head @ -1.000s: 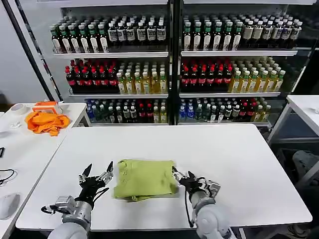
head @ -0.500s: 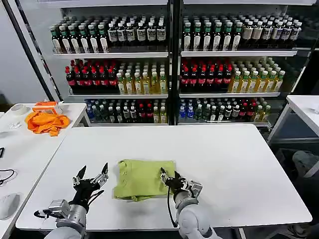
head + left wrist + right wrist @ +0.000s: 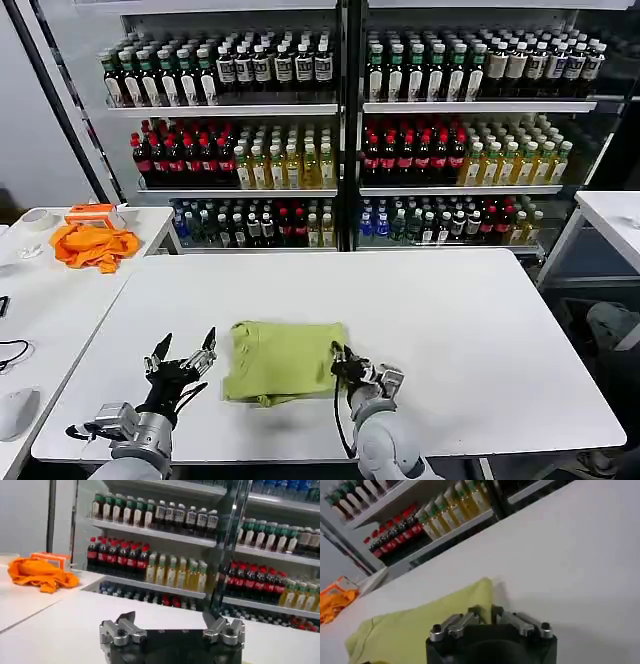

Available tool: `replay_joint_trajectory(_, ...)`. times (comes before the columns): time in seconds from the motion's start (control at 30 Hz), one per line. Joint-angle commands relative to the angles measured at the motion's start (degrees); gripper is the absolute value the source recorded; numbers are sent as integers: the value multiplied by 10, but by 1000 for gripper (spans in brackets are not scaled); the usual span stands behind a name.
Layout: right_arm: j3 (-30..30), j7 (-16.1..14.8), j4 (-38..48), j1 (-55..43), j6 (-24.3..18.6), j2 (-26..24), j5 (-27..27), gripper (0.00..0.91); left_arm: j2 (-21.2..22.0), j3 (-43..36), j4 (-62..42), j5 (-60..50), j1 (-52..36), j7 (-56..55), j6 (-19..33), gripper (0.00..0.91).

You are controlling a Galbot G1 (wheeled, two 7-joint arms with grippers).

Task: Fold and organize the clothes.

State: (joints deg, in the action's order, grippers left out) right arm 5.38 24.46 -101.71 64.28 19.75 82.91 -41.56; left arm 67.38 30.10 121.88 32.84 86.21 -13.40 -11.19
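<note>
T-shirt (image 3: 283, 360) folded on table (image 3: 470, 330), orange cloth (image 3: 93, 244) well apart

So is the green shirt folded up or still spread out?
Folded. The lime T-shirt lies as a compact rectangle on the white table, no sleeves sticking out, with the right gripper at its edge.

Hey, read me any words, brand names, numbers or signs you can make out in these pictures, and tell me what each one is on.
No text can be read.
Bottles on the shelves: labels too small and blurred.
T-shirt on the table, right gripper shut on its edge: no print visible.
Orange cloth and left gripper: no markings visible.
</note>
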Motion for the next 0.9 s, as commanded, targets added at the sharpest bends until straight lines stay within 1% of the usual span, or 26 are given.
replay_joint_trajectory(0.03,25,-1,-13,-1,-3,-37,1,0,2,-3,0,0,0,0,0,907)
replay_joint_trajectory(0.1,37,-3,-18,-1,-1,-52,-5,0,3,-5,-1,0,-2,1,0,907)
replay_joint_trajectory(0.2,55,-19,-27,0,4,-85,-5,0,4,-7,-1,0,-4,1,0,907)
replay_joint_trajectory(0.33,77,-31,-28,-1,12,-123,-6,0,6,-11,-1,-1,-4,2,0,907)
replay_joint_trajectory(0.43,88,-51,-26,-3,22,-142,-3,0,9,-14,0,-7,-2,2,0,907)
replay_joint_trajectory(0.47,91,-60,-30,-1,25,-146,6,232,9,-15,0,-9,-2,2,0,907)
replay_joint_trajectory(0.5,92,-78,-35,3,26,-149,26,715,11,-16,0,-14,-2,2,0,907)
replay_joint_trajectory(0.53,92,-81,-36,4,21,-150,31,907,11,-17,-1,-18,-2,2,0,907)
replay_joint_trajectory(0.57,90,-120,-50,17,-4,-155,94,907,11,-19,-1,-29,-2,2,1,907)
replay_joint_trajectory(0.6,87,-130,-59,24,-15,-157,127,907,12,-20,0,-37,-2,3,3,907)
replay_joint_trajectory(0.63,85,-131,-64,27,-17,-157,153,907,12,-21,0,-40,-1,3,3,907)
replay_joint_trajectory(0.67,82,-129,-70,36,-41,-155,210,907,13,-23,2,-42,-1,3,3,907)
replay_joint_trajectory(0.7,81,-124,-71,42,-65,-153,241,907,14,-24,4,-44,-1,3,3,907)
replay_joint_trajectory(0.73,81,-121,-71,44,-70,-153,252,907,15,-26,5,-46,-1,3,3,907)
replay_joint_trajectory(0.77,85,-118,-71,53,-106,-150,294,907,17,-30,6,-55,1,4,6,907)
replay_joint_trajectory(0.87,107,-115,-83,83,-166,-155,350,907,22,-38,7,-87,5,7,17,907)
replay_joint_trajectory(0.9,114,-115,-88,93,-173,-157,354,907,23,-42,7,-97,7,8,22,907)
